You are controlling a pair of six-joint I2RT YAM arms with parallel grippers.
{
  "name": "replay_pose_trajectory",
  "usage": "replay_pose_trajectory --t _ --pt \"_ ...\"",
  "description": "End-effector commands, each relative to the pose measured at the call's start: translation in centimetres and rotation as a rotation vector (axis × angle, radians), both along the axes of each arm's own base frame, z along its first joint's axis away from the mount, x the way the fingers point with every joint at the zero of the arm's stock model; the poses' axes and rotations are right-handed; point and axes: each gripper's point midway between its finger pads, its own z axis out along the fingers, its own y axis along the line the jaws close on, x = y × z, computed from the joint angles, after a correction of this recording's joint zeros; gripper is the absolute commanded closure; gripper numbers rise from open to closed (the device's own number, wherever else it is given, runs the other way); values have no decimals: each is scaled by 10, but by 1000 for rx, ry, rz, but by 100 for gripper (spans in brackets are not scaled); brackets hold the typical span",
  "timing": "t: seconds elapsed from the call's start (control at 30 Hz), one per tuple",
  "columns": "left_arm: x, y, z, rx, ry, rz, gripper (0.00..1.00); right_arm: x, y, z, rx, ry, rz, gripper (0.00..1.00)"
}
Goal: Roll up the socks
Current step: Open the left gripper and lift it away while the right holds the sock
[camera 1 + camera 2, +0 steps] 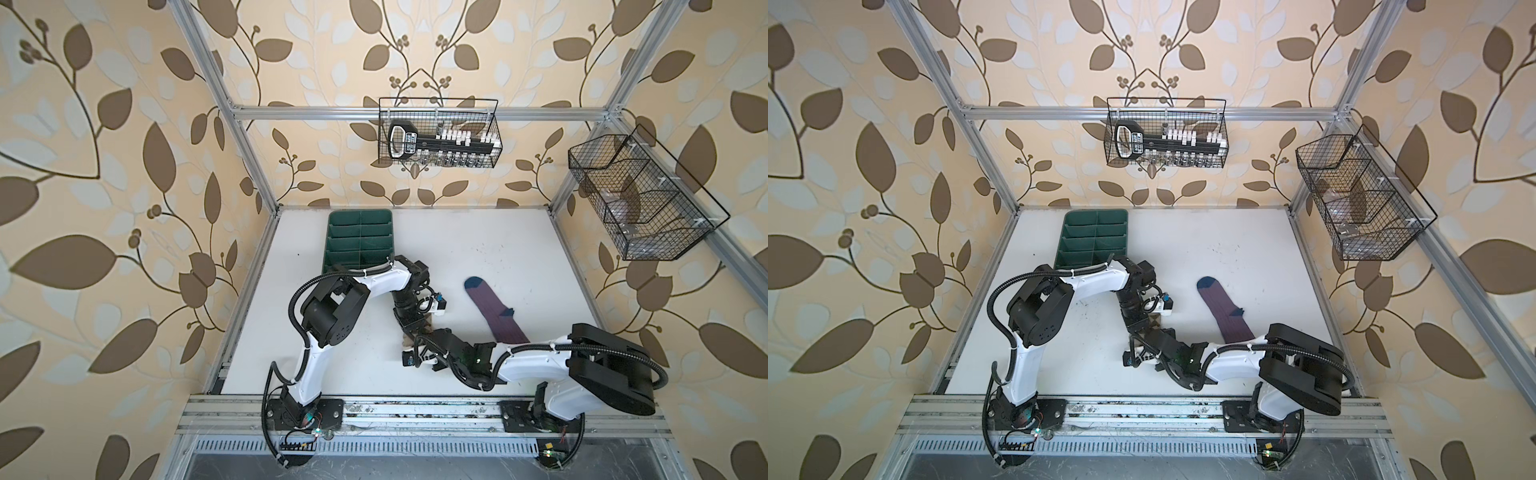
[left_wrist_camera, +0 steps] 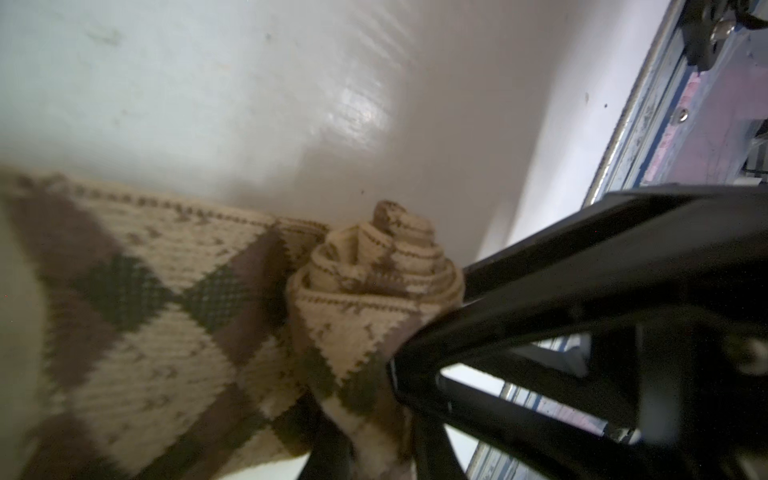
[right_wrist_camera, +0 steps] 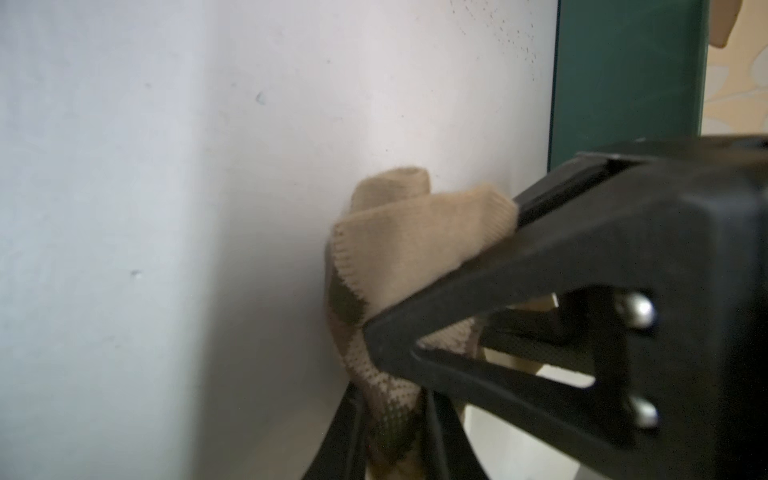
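Four fingers (image 2: 582,274) around tan sock (image 2: 216,316)

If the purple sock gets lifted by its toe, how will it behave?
Probably floppy: the purple sock lies flat and thin on the table, so it should droop. Likely light. Being flat knit, it shouldn't roll when pushed.

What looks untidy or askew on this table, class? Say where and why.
The tan sock is unevenly rolled: its inner turns poke out of one end like a cone instead of sitting flush. The purple sock lies flat and slantwise, not yet rolled.
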Motion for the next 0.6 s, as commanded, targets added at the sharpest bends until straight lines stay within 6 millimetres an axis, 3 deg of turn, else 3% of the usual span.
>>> replay_pose_trajectory --t 0.0,0.13,0.4,0.57 --pt "-14 3 -7 19 4 -46 88 -8 -8 -25 -70 76 10 87" --pt "-17 1 4 -22 -4 -59 80 -9 -12 -25 -76 99 -9 100" --pt "-10 0 49 -136 -169 -60 55 -22 -27 -28 -93 219 -57 100" --pt "-4 5 81 -184 -262 -43 50 -25 -29 -33 -117 270 -69 100"
